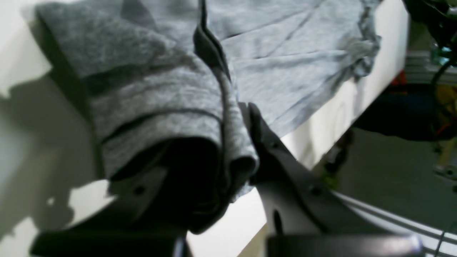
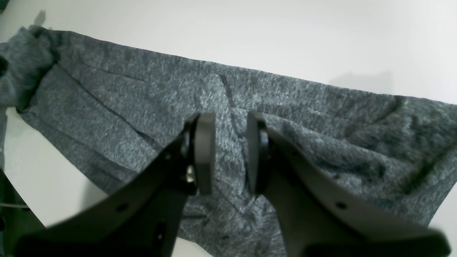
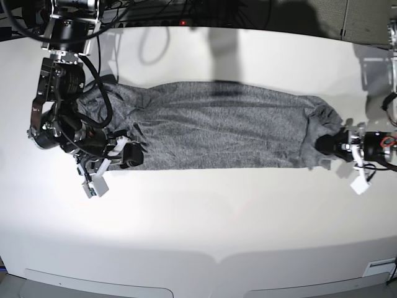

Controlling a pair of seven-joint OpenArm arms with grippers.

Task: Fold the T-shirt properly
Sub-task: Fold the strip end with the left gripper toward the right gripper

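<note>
T-shirt (image 3: 217, 133) lies on my desk (image 3: 205, 211) as a long band from 9 to 3 o'clock; lengthwise folds done, crosswise left. Left tool (image 3: 335, 144) clenched on its bunched 3 o'clock end; right tool (image 2: 230, 153) released above the 9 o'clock end.

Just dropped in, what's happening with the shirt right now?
The heathered dark-grey knit T-shirt lies as a long narrow band across the white table. The left pincer is shut on a bunched end of it. The right pincer sits open over the other end, gripping nothing.
</note>
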